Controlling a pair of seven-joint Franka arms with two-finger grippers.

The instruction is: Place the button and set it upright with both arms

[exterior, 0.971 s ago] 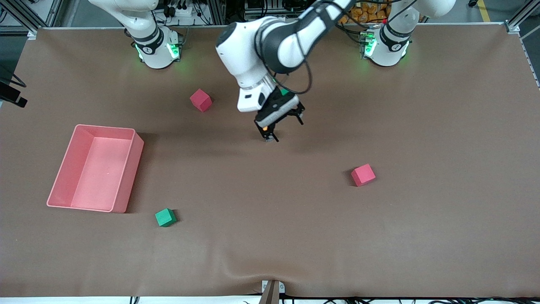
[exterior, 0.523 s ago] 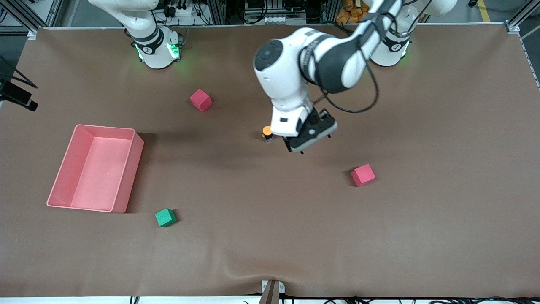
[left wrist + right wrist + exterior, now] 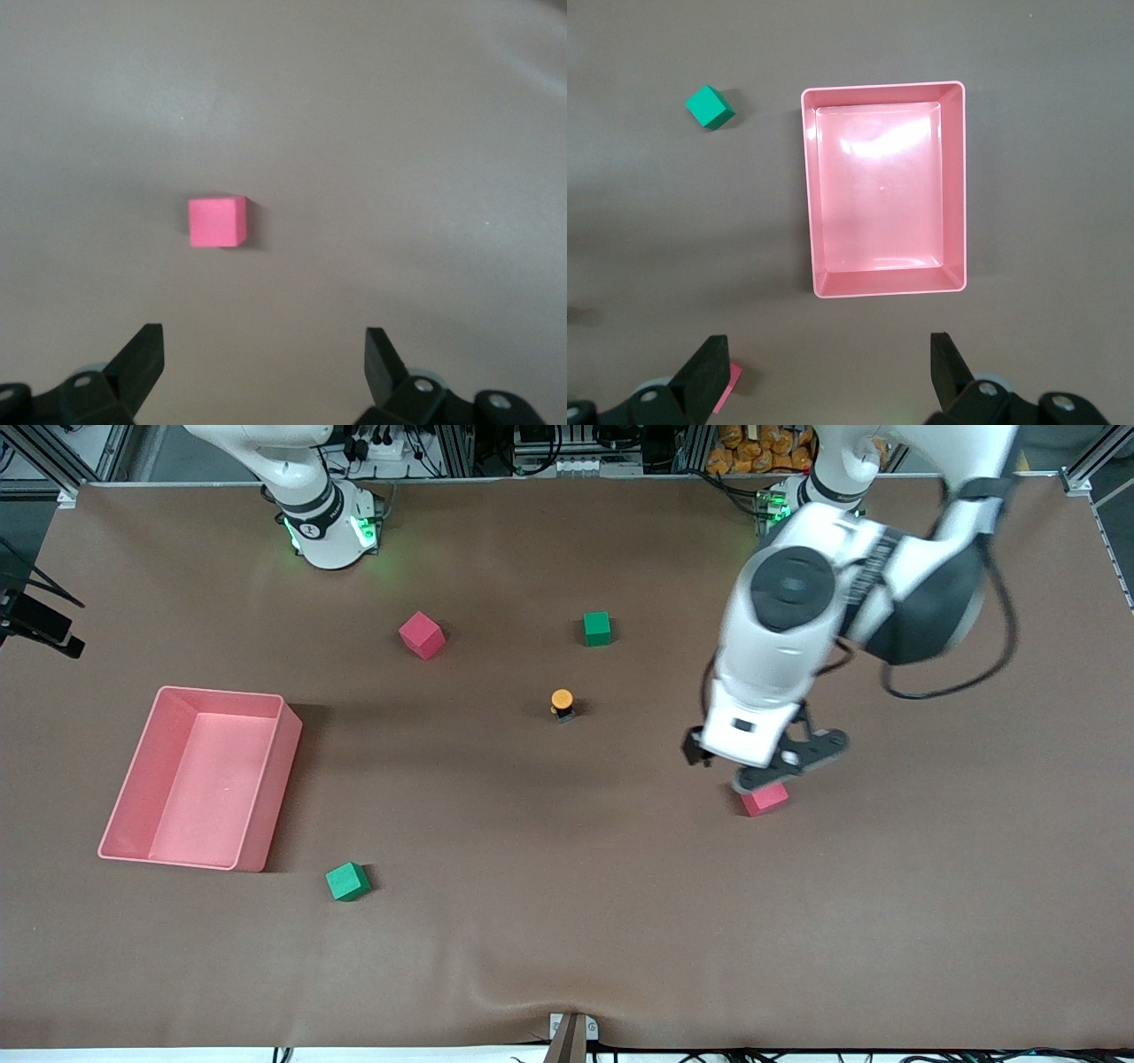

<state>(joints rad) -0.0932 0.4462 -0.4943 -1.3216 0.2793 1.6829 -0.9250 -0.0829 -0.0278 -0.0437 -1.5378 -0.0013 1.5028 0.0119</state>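
The button (image 3: 562,702), with its orange cap up on a black body, stands upright alone on the brown table near the middle. My left gripper (image 3: 769,766) is open and empty in the air over a red cube (image 3: 767,801) toward the left arm's end, well apart from the button. In the left wrist view the open gripper (image 3: 264,350) looks down on that red cube (image 3: 217,221). My right gripper (image 3: 828,354) is open and empty, high over the table beside the pink bin (image 3: 808,195); it shows at the left edge of the front view and waits.
The pink bin (image 3: 279,779) stands toward the right arm's end. A red cube (image 3: 422,635) and a green cube (image 3: 597,628) lie farther from the front camera than the button. Another green cube (image 3: 346,881) lies nearer, also seen in the right wrist view (image 3: 710,107).
My left gripper let go of the button, which now stands upright, and swung away toward the left arm's end to over the red cube. A green cube it hid now shows.
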